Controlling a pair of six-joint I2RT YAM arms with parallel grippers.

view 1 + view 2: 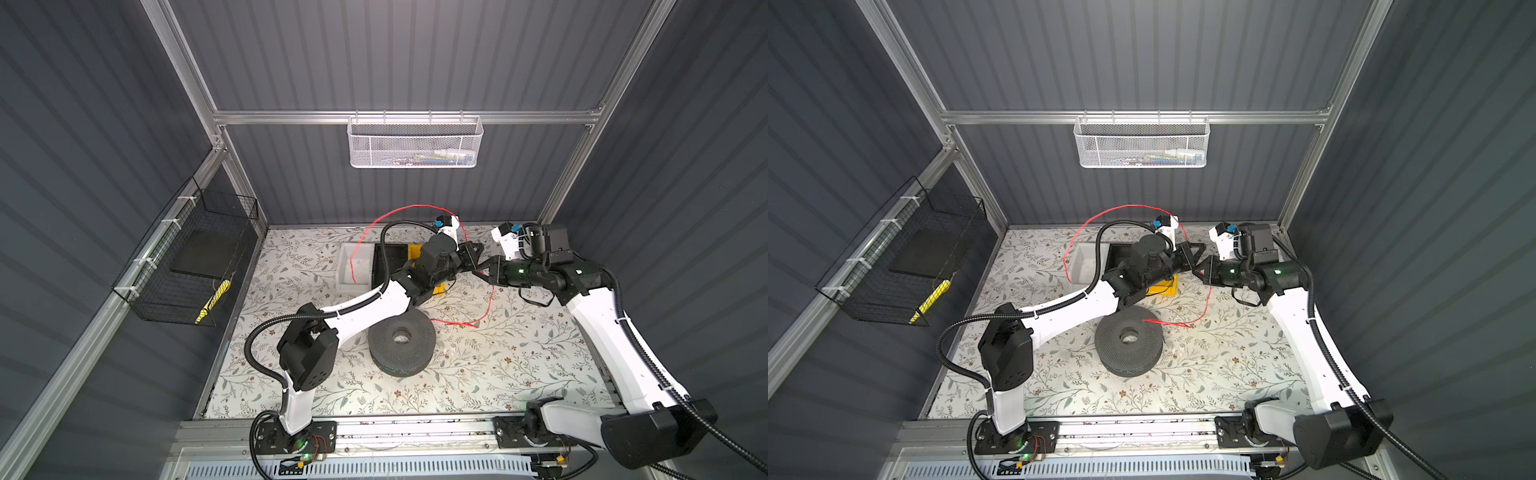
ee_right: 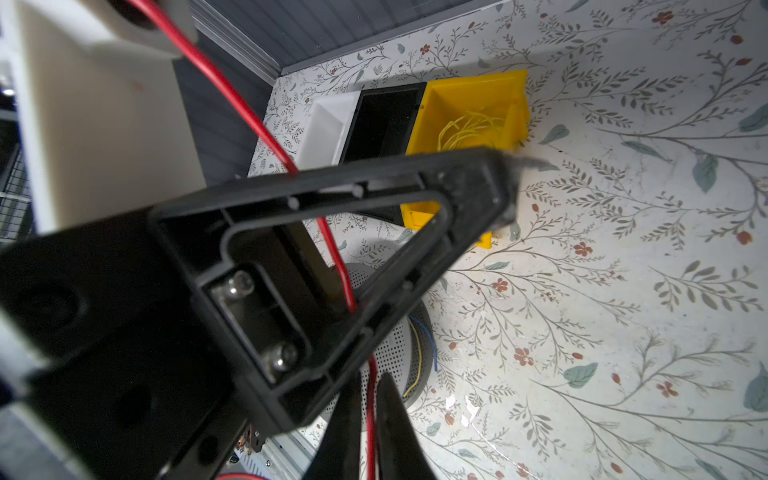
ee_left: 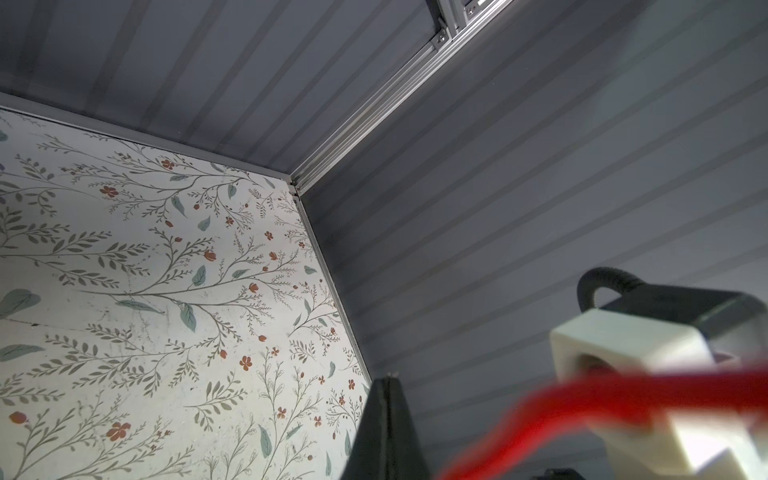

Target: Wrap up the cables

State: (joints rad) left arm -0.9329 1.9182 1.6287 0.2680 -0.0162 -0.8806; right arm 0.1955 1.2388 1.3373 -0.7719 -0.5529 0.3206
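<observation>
The red cable point(image 1: 415, 206) point(image 1: 1129, 205) arches high near the back wall, drops past both grippers and trails onto the floral table beside a dark perforated spool point(image 1: 401, 345). My left gripper point(image 1: 477, 250) point(image 3: 388, 380) is shut; in the right wrist view the red cable point(image 2: 232, 95) runs behind its black finger point(image 2: 374, 187), so it appears pinched there. Just below, my right gripper point(image 1: 480, 272) point(image 2: 370, 380) stands slightly open, the cable running loosely between its fingers. A blurred stretch of red cable point(image 3: 623, 395) crosses the left wrist view.
White point(image 1: 353, 266), black point(image 1: 390, 257) and yellow point(image 1: 415, 253) bins sit in a row behind the left arm; the yellow bin point(image 2: 469, 83) holds yellow wires. Thin yellow and blue wires point(image 2: 419, 361) lie on the spool. A white mesh basket point(image 1: 415, 143) hangs on the back wall and a black wire basket point(image 1: 187, 257) on the left wall.
</observation>
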